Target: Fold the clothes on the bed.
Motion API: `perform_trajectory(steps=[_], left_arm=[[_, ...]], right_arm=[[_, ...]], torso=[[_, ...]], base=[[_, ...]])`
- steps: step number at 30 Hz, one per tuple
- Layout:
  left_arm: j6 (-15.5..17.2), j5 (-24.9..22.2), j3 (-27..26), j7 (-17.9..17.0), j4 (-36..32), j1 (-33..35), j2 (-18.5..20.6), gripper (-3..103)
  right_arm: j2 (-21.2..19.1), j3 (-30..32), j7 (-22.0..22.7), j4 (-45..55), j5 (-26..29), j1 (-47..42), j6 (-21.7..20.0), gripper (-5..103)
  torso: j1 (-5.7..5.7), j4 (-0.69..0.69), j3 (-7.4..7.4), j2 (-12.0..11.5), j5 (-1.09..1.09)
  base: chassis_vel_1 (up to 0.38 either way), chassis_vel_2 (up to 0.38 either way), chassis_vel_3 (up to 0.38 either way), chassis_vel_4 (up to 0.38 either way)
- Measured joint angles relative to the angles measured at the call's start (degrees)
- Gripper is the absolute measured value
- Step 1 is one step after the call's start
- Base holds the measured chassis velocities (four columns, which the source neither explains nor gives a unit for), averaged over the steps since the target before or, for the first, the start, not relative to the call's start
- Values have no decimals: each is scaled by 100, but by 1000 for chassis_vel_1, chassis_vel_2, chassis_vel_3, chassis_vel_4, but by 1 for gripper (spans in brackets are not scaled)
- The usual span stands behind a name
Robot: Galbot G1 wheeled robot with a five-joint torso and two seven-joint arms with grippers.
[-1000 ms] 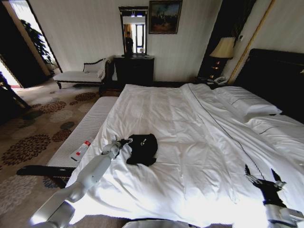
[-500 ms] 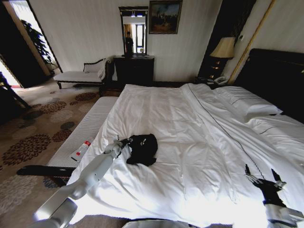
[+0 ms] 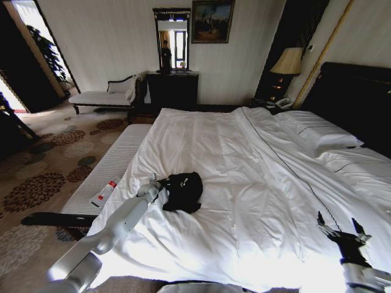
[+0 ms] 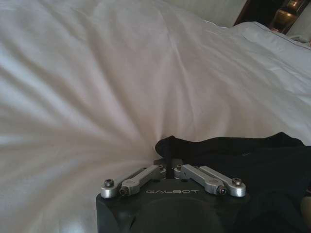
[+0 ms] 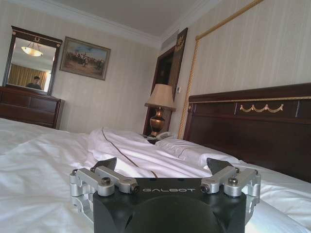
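Head view looks down across the bed [image 3: 244, 159]; both wrist views skim its sheets closely.

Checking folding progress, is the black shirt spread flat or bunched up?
Bunched up: the black soft-fabric shirt lies as a small crumpled heap on the white bed.

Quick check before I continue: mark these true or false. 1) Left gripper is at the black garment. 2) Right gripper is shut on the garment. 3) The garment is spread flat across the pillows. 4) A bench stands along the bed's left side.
1) True: the left gripper is closed at the edge of the black garment.
2) False: the right gripper is open, apart from the garment.
3) False: it lies bunched on the bed, far from the pillows.
4) True: the bench stands there.
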Motion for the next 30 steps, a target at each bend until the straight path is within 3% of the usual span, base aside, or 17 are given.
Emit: perform_trajectory(steps=[9,12,13,15,16,18,20,21,25,27,30], left_arm=[[-44,-14,-150,-11,-234,133,128,2],[-82,-10,-184,-31,-432,188,246,2],[-82,-10,-184,-31,-432,188,246,2],[-99,-6,-189,-52,-602,226,345,2],[-99,-6,-189,-52,-602,226,345,2],[-105,-3,-167,-73,-760,282,435,2],[-123,38,-119,-93,-828,316,462,2],[-123,38,-119,-93,-828,316,462,2],[-177,109,-37,-178,-1024,364,459,2],[-179,110,-31,-196,-1055,369,453,2],[-185,90,2,-282,-1182,392,429,2]], right_arm=[[-88,-49,268,55,-23,-3,-171,100],[-356,-150,752,353,281,-27,-777,100],[-356,-150,752,353,281,-27,-777,100],[-818,-279,1266,662,596,44,-1479,100],[-818,-279,1266,662,596,44,-1479,100],[-1531,-613,1664,906,1193,230,-2271,100],[-1944,-978,1759,983,1791,446,-2799,100],[-1944,-978,1759,983,1791,446,-2799,100],[-2793,-2037,1559,800,3297,1284,-3826,100],[-2909,-2226,1530,716,3479,1449,-3934,100],[-3345,-3642,1431,18,4203,2749,-4379,100]], torso=[[0,-1,0,0,0],[0,0,0,0,0],[0,0,0,0,0],[0,0,0,0,1],[0,0,0,0,1],[0,5,0,0,-1],[0,6,0,0,1],[0,6,0,0,1],[1,3,1,0,1],[1,3,1,0,2],[1,2,1,-1,3]], base=[[0,0,0,0],[0,0,0,0],[0,0,0,0],[0,0,0,0],[0,0,0,0],[0,0,0,0],[0,0,0,0],[0,0,0,0],[0,0,0,0],[0,0,0,0],[0,0,0,0]])
